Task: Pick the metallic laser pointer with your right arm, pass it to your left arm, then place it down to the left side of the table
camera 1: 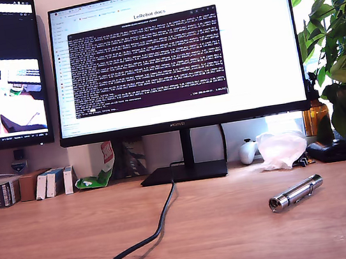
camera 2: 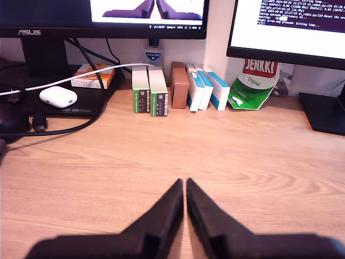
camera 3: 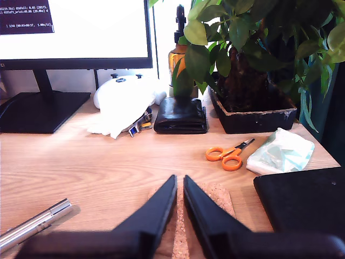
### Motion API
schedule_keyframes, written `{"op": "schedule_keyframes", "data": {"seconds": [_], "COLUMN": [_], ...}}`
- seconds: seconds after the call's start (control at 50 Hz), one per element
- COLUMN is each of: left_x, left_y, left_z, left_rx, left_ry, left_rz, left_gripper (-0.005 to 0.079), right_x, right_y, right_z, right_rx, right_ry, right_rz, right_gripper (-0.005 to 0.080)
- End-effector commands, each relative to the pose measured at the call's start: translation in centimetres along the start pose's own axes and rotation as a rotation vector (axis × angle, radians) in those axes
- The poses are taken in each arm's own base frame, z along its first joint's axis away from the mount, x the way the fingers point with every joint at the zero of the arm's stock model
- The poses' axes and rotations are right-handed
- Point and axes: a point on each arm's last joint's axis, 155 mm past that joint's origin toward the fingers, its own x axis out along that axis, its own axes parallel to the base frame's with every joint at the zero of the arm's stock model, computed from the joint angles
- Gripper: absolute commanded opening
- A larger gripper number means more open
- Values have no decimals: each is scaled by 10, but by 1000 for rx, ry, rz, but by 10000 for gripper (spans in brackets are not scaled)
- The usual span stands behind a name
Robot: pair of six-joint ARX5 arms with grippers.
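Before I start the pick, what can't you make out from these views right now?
- Both arms: absent from the exterior view; only my first gripper and my second gripper show, in their wrist views.
- Metallic laser pointer: second wrist view's edge cuts it; the first misses it.
- Pointer's button: too small anywhere.
- Terminal text on the monitor: unreadable.

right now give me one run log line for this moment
stage: before pick | metallic laser pointer: lying on table, untouched | my first pincer: shut, empty | my second pincer: shut, empty, over cork mat
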Motion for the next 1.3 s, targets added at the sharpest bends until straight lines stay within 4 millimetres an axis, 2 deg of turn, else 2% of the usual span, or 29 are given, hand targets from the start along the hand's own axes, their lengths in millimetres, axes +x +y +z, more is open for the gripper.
{"op": "schedule_keyframes", "data": {"seconds": [0.0, 0.3, 0.4, 0.58, 0.74, 0.86, 0.96, 1.04, 1.16, 1.28], "left_x": [3, 3, 3, -4, -24, -37, -44, -49, -48, -38], "left_y": [3, 3, 0, -27, -49, -60, -74, -86, -99, -113], "left_z": [-17, -17, -10, 39, 92, 113, 121, 126, 131, 127], "left_rx": [2, 0, -18, -80, -80, -67, -26, 50, 187, 280], "left_ry": [38, 37, 10, -176, -389, -454, -456, -456, -443, -383], "left_rz": [9, 9, -3, -150, -277, -336, -402, -447, -482, -534], "left_gripper": [-21, -21, -21, -21, -21, -21, -21, -21, -21, -21], "right_x": [2, 2, 2, -3, -18, -29, -35, -33, -18, -1], "right_y": [1, 3, 3, 3, 7, 13, 23, 27, 33, 42], "right_z": [-7, -6, 2, 45, 92, 115, 129, 133, 127, 122], "right_rx": [3, 23, 57, 148, 218, 193, 82, -31, -210, -399], "right_ry": [6, 4, -29, -198, -364, -417, -433, -401, -272, -136], "right_rz": [5, 12, 13, 27, 79, 118, 147, 147, 152, 204], "right_gripper": [-13, -13, -13, -13, -13, -13, -13, -13, -13, -13]}}
